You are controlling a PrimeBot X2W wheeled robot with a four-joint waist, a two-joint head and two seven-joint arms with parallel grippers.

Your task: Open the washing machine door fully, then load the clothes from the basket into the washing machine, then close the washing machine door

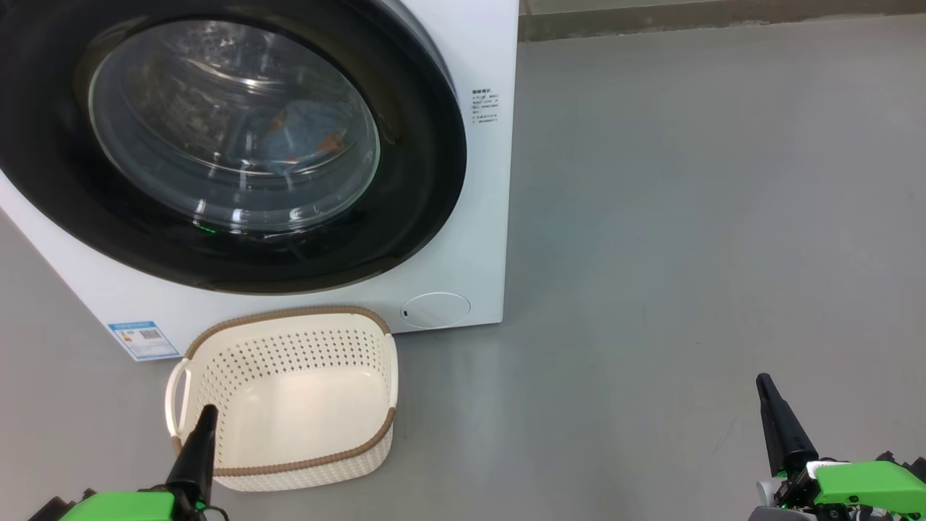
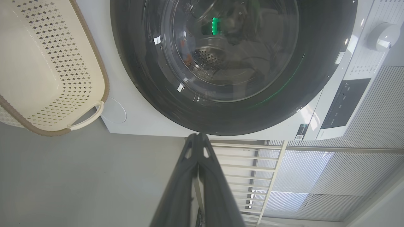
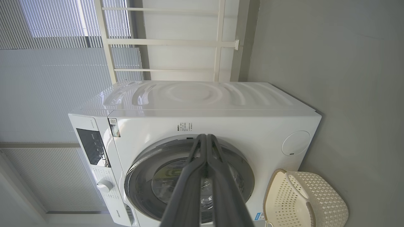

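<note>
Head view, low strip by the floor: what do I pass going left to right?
Blue label → basket → round flap → right hand. The left hand crosses the basket's left end, so it has no place in the order.

Room report from my remote seat: the floor (image 1: 687,217) is plain smooth grey, matte, with a few faint scuffs and a soft sheen. At the far edge in the head view a darker strip (image 1: 723,18) runs where it meets the wall. Through the right wrist camera I get pale slatted blinds (image 3: 47,78), with daylight glowing brightest toward that view's top, plus a white barred frame (image 3: 164,41) against a white wall (image 3: 183,25). The light is soft and even.
</note>
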